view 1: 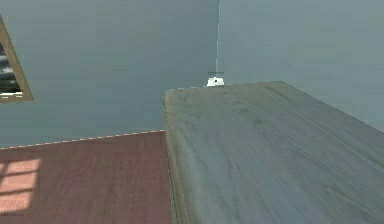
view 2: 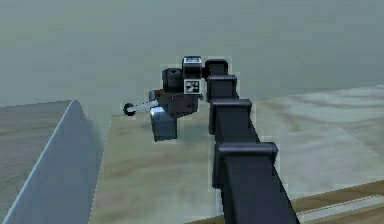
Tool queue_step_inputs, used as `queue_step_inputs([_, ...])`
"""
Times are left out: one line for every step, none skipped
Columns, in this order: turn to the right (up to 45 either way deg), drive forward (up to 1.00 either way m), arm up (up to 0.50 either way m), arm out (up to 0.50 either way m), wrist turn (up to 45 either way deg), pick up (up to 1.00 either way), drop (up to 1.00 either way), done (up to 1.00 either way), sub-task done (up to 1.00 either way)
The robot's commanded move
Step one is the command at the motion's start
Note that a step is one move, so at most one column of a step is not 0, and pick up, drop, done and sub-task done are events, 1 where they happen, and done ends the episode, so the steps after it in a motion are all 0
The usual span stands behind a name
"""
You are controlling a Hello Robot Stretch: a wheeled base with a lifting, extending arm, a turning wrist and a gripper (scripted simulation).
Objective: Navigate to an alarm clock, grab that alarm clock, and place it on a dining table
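My claw (view 2: 138, 106) is out by the bench (view 2: 130, 180), with a small blue-grey block (view 2: 162, 123) at it, perhaps the alarm clock; whether I hold it I cannot tell. I judge it light, rigid, slippery: grip its flat sides

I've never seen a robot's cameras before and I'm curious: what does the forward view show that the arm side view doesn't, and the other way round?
Forward view: sunlit reddish floor, a wooden frame on the wall, and a small white thing in the room's corner. Arm side view: the dark arm, its two white marked squares and the gripper. Both: a pale wooden tabletop, probably the same one, and plain wall.
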Motion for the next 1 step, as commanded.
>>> queue_step_inputs([0.0, 0.00, 0.00, 0.00, 0.0, 1.00, 0.00, 0.00, 0.00])
